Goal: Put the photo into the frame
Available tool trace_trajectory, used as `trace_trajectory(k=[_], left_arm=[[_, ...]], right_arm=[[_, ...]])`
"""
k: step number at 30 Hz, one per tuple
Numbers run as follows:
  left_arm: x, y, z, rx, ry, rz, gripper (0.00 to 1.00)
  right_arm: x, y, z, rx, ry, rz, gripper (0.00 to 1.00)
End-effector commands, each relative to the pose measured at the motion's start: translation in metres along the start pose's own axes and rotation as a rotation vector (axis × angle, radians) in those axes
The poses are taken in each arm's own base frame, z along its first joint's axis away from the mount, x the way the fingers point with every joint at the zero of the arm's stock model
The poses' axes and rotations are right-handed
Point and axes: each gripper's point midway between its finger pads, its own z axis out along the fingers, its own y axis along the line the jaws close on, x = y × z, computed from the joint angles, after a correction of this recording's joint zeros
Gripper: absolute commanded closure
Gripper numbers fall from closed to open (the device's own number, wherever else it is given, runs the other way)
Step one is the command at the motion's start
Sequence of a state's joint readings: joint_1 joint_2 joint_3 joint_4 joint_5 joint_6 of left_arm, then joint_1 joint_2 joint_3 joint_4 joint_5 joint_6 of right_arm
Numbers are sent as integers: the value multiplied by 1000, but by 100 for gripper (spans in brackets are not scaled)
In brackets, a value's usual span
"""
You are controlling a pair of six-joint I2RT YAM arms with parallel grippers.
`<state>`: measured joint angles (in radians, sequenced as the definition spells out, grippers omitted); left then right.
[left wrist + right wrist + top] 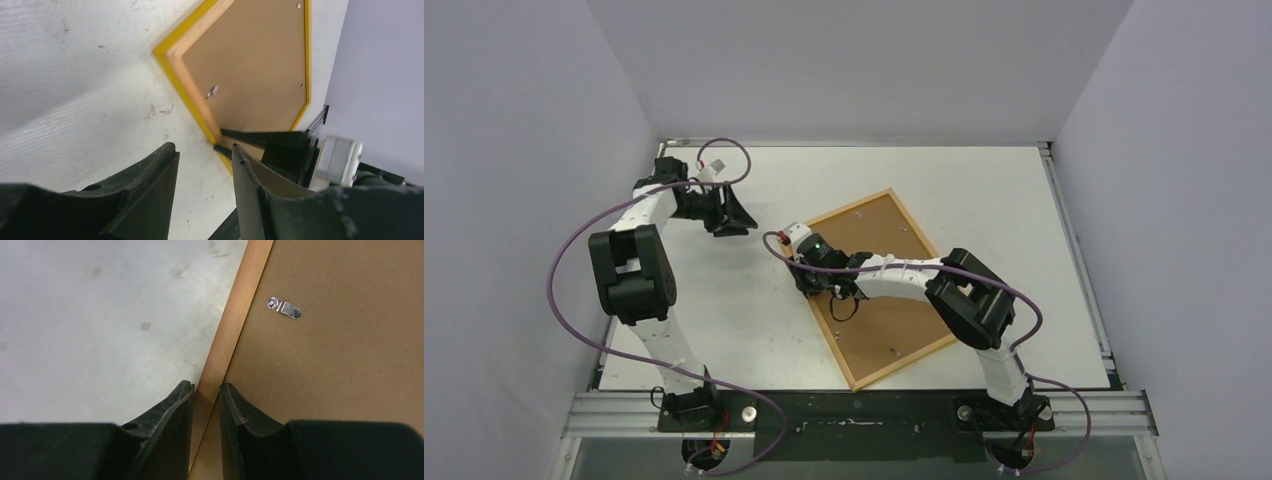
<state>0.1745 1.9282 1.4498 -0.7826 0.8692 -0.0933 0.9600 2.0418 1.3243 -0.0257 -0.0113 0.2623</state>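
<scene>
Clamping the face-down frame (237, 305) by its edge, presumably to lift it, the right gripper (206, 386) is closed on it; the left gripper (202, 147) hovers open and empty.

The top camera looks down from above the near edge, taking in the whole table (754, 330). The left wrist camera sits low at far left, facing right toward the frame (185, 95). The right wrist camera hangs close over its left rail, which all three share.
</scene>
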Motion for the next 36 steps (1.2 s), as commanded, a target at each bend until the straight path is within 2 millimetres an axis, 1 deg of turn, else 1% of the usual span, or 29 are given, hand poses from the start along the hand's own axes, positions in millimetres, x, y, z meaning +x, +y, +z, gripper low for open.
trace_trajectory(k=[1,2,3,5,6,8,9,10,12,13,14,16,19,22,25,27,29,30,31,32,33,36], left_arm=[[-12,-12,0,0,-46,84,58],[-13,-11,2,-8,-44,95,58],[-13,-11,6,-14,-40,108,58],[-14,-6,12,-35,-33,128,58],[-14,-5,16,-41,-27,139,58],[-12,-1,23,-47,-7,147,58],[-10,0,27,-48,5,151,59],[-6,2,31,-48,20,149,59],[-1,3,37,-45,45,155,60],[2,4,41,-45,57,160,60],[6,4,45,-47,68,165,61],[9,6,51,-57,83,172,62],[10,6,61,-60,101,183,65],[11,7,69,-59,116,186,71],[14,11,73,-70,128,181,74],[16,14,74,-77,133,176,75],[17,18,75,-88,136,173,77],[17,19,75,-90,136,173,78],[17,19,75,-91,136,173,78],[17,20,76,-91,137,171,79],[17,20,76,-91,136,172,81],[16,19,77,-86,136,174,83]], right_arm=[[-10,63,-36,-263,-5,-152,82],[-7,67,-39,-287,8,-167,80],[-4,68,-42,-297,21,-178,75],[-2,64,-48,-294,35,-183,58],[-6,59,-52,-284,29,-164,51],[-19,46,-60,-277,-12,-89,36],[-33,40,-69,-285,-56,-38,33],[-40,34,-72,-295,-86,17,32],[-67,23,-87,-310,-197,129,31],[-75,19,-92,-324,-241,177,31],[-82,17,-96,-338,-277,223,31],[-86,17,-97,-366,-311,277,33],[-80,23,-86,-404,-298,309,36],[-74,26,-75,-427,-278,327,41],[-71,27,-67,-437,-275,316,44],[-71,29,-61,-452,-272,277,45],[-68,30,-52,-462,-251,221,46],[-68,30,-48,-475,-247,191,45],[-73,30,-45,-484,-248,161,44],[-67,28,-38,-486,-223,135,44],[-73,28,-33,-493,-219,106,43],[-74,27,-23,-514,-206,38,43]])
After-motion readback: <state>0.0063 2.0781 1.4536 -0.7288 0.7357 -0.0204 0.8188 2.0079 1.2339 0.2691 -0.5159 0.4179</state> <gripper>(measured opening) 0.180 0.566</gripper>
